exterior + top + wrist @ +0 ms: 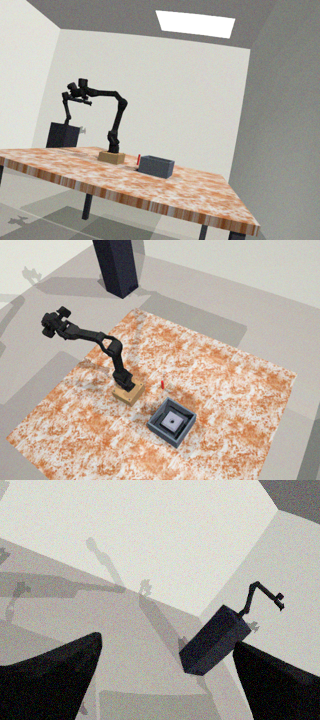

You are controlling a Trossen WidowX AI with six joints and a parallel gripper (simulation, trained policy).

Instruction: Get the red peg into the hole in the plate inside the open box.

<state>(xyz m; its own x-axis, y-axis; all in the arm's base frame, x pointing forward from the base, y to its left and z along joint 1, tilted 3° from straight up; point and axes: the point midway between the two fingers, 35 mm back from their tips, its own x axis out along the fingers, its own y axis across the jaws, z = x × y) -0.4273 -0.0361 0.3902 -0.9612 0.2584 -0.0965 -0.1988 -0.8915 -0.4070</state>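
Reaching out past the top-left edge of the bench (pixel 227 400) (pixel 196 191), the robot's hand, the gripper (pixel 56 322) (pixel 77 84) (pixel 170 646), is high up, far to the left. Its two black fingers are wide open with nothing between them. Next is the bent black arm (pixel 87 334) (pixel 104 93). A tall dark block (pixel 116 268) (pixel 62 135) (pixel 212 640) stands past the bench's top corner, with a smaller black arm (pixel 66 105) (pixel 252 592) on it.

The big arm stands on a yellow wood block (pixel 122 398) (pixel 111 158), in from the bench's left edges. To the right of that, the red peg (pixel 162 384) (pixel 138 159) stands up on the bench, outside the box, near the box's top corner.

Last comes the gray-blue box (pixel 162 437) (pixel 155 167), with its top open, well away from the bench's right corner. Inside, a pale square plate (pixel 167 419) sits in the middle of the bottom. The plate has one round hole, and no peg is in it.
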